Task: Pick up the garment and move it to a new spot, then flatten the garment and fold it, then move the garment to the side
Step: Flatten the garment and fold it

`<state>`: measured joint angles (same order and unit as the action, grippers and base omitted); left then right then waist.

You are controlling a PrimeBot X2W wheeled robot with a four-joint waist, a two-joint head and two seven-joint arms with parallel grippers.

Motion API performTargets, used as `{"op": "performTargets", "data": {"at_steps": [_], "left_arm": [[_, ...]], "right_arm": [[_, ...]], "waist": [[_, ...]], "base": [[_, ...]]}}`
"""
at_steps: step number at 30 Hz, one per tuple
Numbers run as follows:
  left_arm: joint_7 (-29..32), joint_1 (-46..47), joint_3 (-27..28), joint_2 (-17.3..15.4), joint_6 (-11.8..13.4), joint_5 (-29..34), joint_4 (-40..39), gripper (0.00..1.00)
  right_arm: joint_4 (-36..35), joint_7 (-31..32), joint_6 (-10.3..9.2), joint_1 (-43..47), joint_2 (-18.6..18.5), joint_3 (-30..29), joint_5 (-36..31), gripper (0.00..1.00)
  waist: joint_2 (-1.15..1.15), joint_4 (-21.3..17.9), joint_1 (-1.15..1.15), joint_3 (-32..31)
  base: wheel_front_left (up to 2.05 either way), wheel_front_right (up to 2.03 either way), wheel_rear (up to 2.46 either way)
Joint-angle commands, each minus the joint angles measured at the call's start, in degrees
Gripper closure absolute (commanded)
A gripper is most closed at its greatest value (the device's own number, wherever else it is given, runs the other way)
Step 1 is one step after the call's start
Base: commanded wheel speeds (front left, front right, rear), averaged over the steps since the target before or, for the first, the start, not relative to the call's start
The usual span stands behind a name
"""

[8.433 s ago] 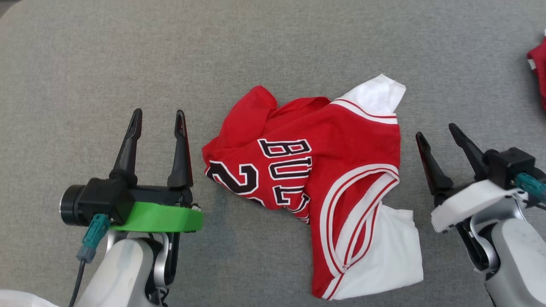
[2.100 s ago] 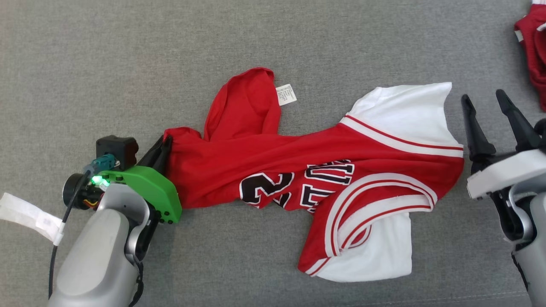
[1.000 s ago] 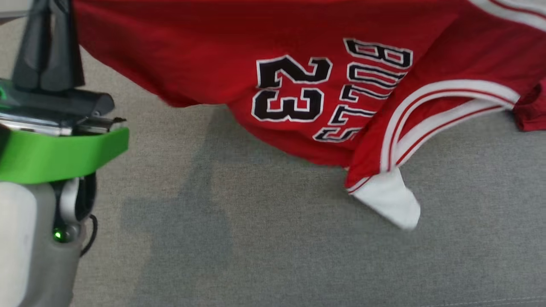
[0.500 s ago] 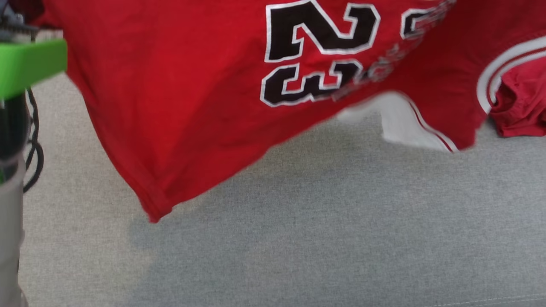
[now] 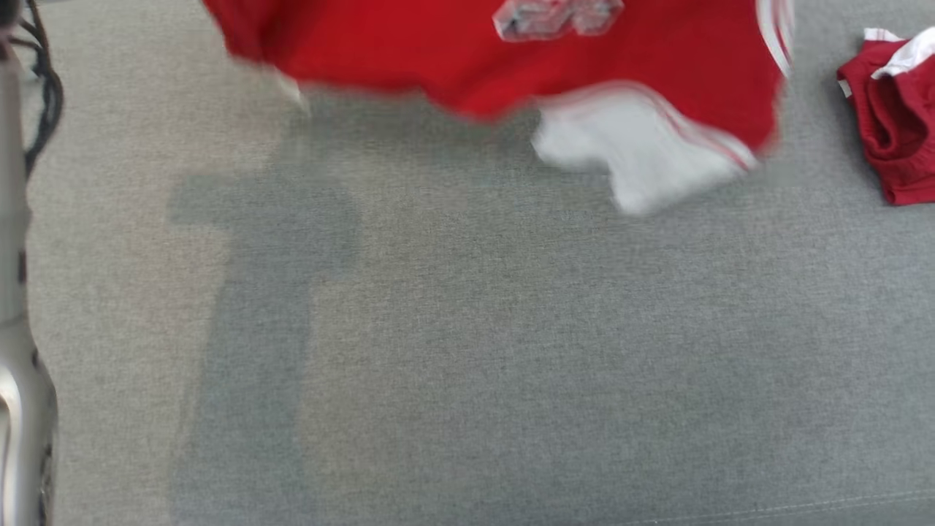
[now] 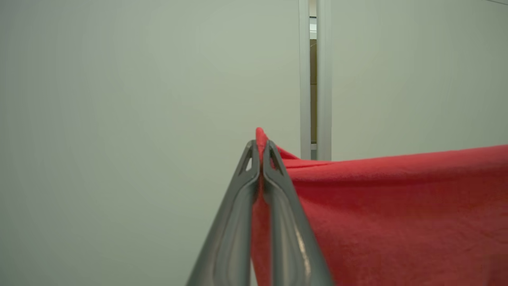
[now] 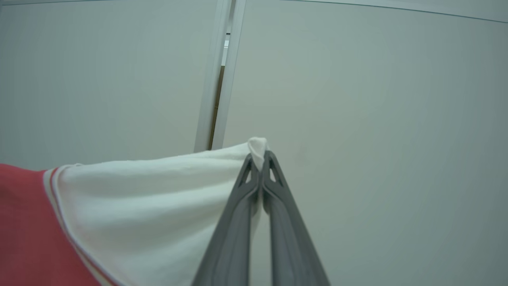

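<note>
Two pairs of jaws, both clenched on the garment [image 6: 397, 206]. In my left wrist view the dark fingers [image 6: 238, 222] press together on a red corner. A small peak of cloth pokes past the tips, and the red fabric runs off to that view's right. In my right wrist view the fingers [image 7: 234, 226] pinch a white corner, the white panel running left to a striped seam and red.

From my head the garment hangs blurred along the top edge, above the grey surface [image 5: 467, 351]; whether its white flap touches down I cannot tell. My pale left forearm [image 5: 14, 351] shows at the left edge. A second red cloth [image 5: 895, 124] lies far right, apart. Beyond my fingers stand pale wall panels [image 6: 119, 99].
</note>
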<state>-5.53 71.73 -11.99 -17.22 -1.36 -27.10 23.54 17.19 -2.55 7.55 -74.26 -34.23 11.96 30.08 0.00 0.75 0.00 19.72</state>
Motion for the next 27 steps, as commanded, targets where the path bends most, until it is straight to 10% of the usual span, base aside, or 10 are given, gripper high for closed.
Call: {"op": "performTargets", "data": {"at_steps": [1,17,27], "left_arm": [[-1.77,2.98,0.41,0.12,-0.42,0.08,3.04,1.00],[-9.34,-3.37,0.74,6.93,-3.79,-2.92,39.94,1.00],[-9.64,-18.36,4.07,10.33,-3.22,-2.22,37.78,1.00]], "right_arm": [[2.76,-1.79,-0.13,-3.37,0.76,0.63,-0.58,1.00],[33.30,-12.36,-0.11,1.82,19.31,13.99,3.43,1.00],[21.87,-12.63,-0.10,24.84,21.04,9.07,7.80,1.00]], "waist": [[0.00,-0.84,0.00,0.62],[0.00,-3.38,0.00,4.53],[0.00,-2.39,0.00,4.93]], "base": [[0.00,0.00,0.00],[0.00,0.00,0.00],[0.00,0.00,0.00]]}}
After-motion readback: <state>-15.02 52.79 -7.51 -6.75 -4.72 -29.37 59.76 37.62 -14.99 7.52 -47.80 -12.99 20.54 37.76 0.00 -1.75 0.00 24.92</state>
